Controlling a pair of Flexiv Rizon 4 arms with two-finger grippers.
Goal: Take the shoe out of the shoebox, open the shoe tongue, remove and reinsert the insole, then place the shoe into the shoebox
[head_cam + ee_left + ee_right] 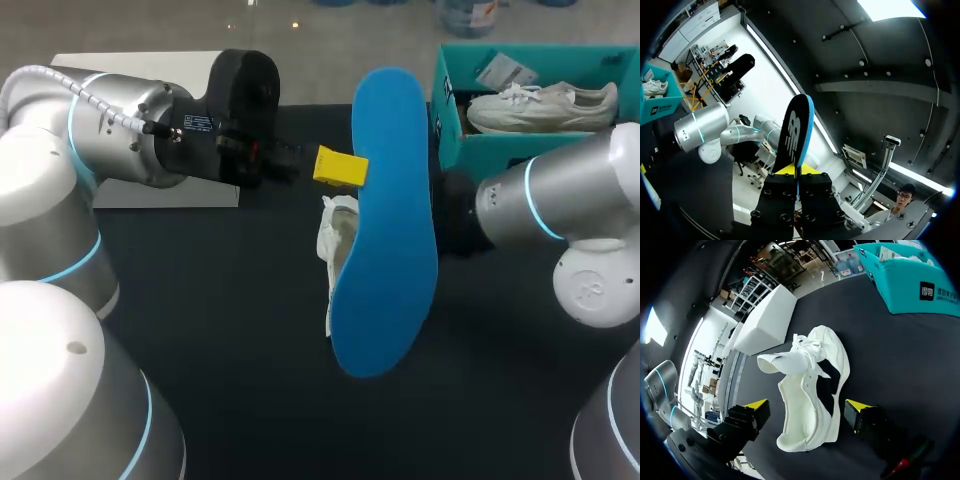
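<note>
My left gripper (340,167) is shut on the heel end of a blue insole (385,220), which stands raised over the middle of the table. The left wrist view shows the insole's (796,130) black underside rising from between that gripper's (797,172) fingers. Below it, a white shoe (338,240) lies on the black table with its tongue pulled out. In the right wrist view the shoe (812,385) lies between the wide-apart fingers of my right gripper (806,407), which is open and does not touch it. The insole hides this gripper in the head view.
A teal shoebox (500,150) stands at the back right with a second white shoe (545,108) inside; it also shows ahead of the right gripper (910,285). A flat white box (150,190) lies at the back left, behind my left arm.
</note>
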